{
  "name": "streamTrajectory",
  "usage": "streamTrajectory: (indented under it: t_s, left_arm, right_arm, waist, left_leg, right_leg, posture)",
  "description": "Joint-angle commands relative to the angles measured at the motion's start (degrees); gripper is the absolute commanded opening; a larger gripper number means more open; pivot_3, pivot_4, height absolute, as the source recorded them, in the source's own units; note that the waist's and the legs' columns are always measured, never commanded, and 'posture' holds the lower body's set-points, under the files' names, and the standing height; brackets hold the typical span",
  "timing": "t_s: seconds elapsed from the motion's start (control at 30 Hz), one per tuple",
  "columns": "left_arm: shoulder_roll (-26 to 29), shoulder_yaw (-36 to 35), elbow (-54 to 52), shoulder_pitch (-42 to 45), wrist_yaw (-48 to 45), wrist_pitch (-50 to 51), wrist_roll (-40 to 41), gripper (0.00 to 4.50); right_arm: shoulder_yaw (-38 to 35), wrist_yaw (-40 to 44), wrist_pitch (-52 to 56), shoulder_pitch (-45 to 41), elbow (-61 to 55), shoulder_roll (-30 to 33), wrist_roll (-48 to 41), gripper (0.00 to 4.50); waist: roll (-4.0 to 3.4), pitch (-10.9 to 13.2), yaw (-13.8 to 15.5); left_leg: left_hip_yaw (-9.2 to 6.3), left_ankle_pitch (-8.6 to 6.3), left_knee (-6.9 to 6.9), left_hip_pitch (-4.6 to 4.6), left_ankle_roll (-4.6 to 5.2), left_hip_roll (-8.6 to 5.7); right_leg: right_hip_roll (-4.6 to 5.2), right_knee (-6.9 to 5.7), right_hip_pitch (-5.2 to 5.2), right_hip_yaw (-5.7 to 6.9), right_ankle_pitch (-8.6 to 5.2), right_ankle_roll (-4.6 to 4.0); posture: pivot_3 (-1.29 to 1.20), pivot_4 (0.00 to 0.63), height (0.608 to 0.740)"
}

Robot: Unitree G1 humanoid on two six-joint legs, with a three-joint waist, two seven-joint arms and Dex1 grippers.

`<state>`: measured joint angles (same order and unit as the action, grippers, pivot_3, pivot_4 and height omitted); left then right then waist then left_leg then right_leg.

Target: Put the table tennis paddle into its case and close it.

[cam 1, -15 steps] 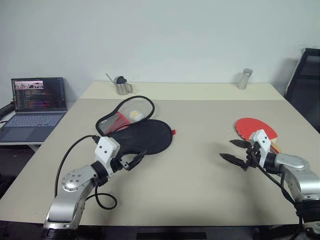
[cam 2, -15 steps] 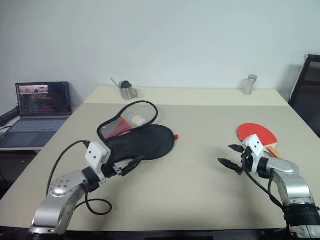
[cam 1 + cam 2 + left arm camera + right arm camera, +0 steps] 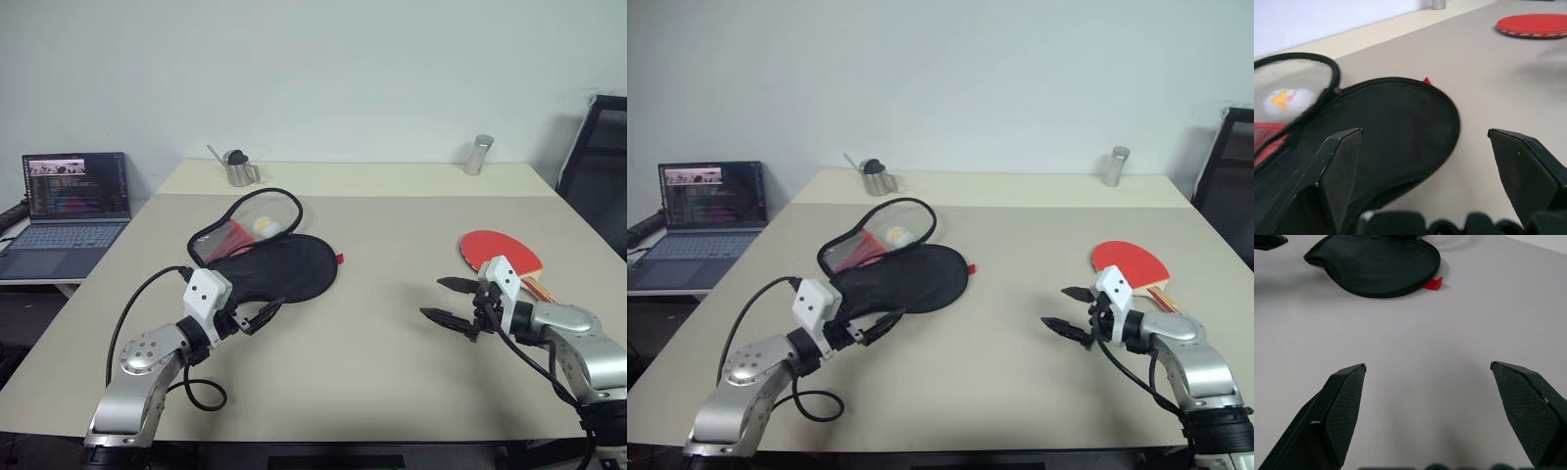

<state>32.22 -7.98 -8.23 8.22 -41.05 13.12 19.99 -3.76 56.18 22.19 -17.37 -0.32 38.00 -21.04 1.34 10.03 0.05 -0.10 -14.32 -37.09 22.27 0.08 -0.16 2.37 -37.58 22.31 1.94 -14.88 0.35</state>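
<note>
A: Starting at your left: a laptop [image 3: 73,211] sits on a side desk beyond the bench's [image 3: 392,372] left edge. Your left tool [image 3: 257,318] hangs over the bench near its front-left part, fingers spread wide with nothing between them.

B: And right past its tips you've got the case [image 3: 279,269], black side up, lying flat. It's unzipped, the flap [image 3: 250,220] folded back toward the far side, something red and a small white ball showing inside. The near rim of the black fabric lies just beside your left tool's fingers [image 3: 1339,166], though you can't tell if they touch.

A: A metal cup [image 3: 238,167] stands well behind it on the far strip of the bench.

B: Moving to the middle: bare bench between the case and your right tool [image 3: 446,302], plenty of room there.

A: Right tool's fingers are wide apart too, holding nothing, pointing toward the middle above the surface.

B: The table tennis paddle [image 3: 502,252] lies red face up just behind that tool, near the bench's right edge. A metal shaker [image 3: 479,155] stands at the far edge, a dark chair [image 3: 600,166] beyond the right side.
</note>
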Motion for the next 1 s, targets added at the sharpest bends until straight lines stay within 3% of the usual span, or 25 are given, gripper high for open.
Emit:
streamTrajectory:
  t_s: [0.03,0.23,0.53,1.0]
  left_arm:
    - [1.6,-3.3,-2.8,-0.1,0.2,1.0,1.7,4.5]
    - [3.2,-6.8,-5.0,-3.2,0.0,3.1,3.9,4.5]
    - [5.6,-9.9,-2.9,-3.0,-1.0,5.4,5.8,4.5]
    - [4.2,-14.2,4.6,0.7,6.0,17.7,10.7,4.5]
  right_arm:
    - [-0.4,-0.1,-0.9,-0.1,-1.3,-0.7,-0.8,4.48]
    - [1.8,-0.8,0.2,0.8,-4.9,-3.6,-1.3,4.48]
    - [3.5,0.1,4.6,1.5,-14.0,-2.5,-4.6,4.48]
    - [4.4,-0.1,2.7,-0.6,-14.9,-3.0,-4.6,4.48]
  waist:
    - [0.0,0.0,0.0]
    - [0.0,0.0,0.0]
    - [0.03,0.0,0.0]
    - [0.12,0.1,0.0]
  left_leg:
    - [0.01,0.0,0.0,0.0,0.0,0.0]
    - [0.02,0.0,0.01,-0.07,0.0,0.0]
    - [0.0,0.0,0.0,-0.06,0.0,0.0]
    - [-0.01,0.0,0.02,-0.09,-0.01,0.0]
  right_leg:
    - [0.0,0.0,0.0,-0.01,0.0,0.0]
    - [0.0,-0.04,0.0,-0.03,-0.02,-0.01]
    - [0.02,-0.05,-0.01,-0.02,-0.02,-0.01]
    - [0.05,-0.06,0.0,0.01,-0.04,-0.01]
  posture:
    - [0.0,0.15,0.74]
    - [0.0,0.15,0.74]
    - [0.0,0.15,0.74]
    - [0.0,0.15,0.74]
